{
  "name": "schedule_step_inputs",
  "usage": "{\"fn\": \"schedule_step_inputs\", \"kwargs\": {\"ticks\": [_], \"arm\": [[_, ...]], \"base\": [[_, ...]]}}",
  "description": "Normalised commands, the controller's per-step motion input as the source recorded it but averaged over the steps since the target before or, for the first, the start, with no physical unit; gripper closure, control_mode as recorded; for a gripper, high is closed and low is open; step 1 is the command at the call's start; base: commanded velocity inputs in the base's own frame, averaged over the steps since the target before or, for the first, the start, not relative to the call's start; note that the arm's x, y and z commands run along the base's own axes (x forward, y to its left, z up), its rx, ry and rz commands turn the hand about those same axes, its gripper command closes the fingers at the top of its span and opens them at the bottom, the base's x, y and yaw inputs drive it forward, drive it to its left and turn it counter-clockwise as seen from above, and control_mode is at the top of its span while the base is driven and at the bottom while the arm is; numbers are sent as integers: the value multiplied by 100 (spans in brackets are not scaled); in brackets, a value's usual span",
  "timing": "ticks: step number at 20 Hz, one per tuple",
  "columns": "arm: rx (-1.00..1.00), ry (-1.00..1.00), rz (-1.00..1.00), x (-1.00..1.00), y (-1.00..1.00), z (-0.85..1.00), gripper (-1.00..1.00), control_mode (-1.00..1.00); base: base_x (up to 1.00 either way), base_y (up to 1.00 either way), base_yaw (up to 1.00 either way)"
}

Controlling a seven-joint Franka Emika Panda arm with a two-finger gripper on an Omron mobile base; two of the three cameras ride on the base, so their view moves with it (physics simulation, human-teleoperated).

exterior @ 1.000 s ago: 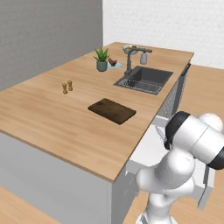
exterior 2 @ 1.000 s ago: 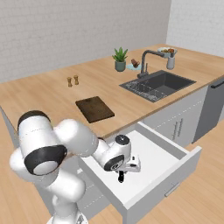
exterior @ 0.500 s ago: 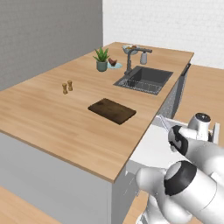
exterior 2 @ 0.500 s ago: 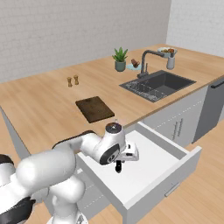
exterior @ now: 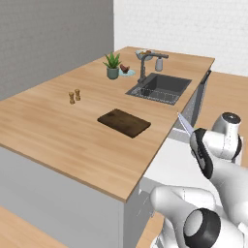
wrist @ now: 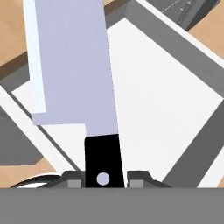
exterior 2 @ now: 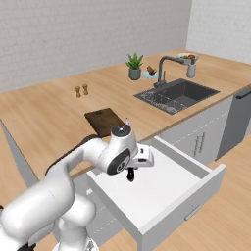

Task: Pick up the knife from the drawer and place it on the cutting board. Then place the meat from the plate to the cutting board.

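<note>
On the counter the cutting board lies bare left of the sink; the hand is closed on the black handle of the knife, lifted above the open drawer, blade pointing up toward the counter edge.

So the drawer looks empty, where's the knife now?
The knife is clamped in the pincer, lifted above the open drawer, right of the cutting board.
</note>
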Motion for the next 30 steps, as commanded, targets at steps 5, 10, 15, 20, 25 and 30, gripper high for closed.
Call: {"fn": "schedule_step_inputs", "kwargs": {"ticks": [5, 10, 15, 20, 25, 30], "arm": [[0, -5, 5, 15, 15, 67, 100, -100], [-3, -1, 7, 42, 48, 37, 100, -100], [0, 2, 9, 78, 58, 31, 100, -100], [0, 9, 8, 90, 53, 17, 100, -100], [0, 4, 0, 78, 43, 0, 100, -100], [0, 13, 0, 85, 57, 0, 100, -100]], "base": [[0, 0, 0], [0, 0, 0], [0, 0, 0], [0, 0, 0], [0, 0, 0], [0, 0, 0]]}}
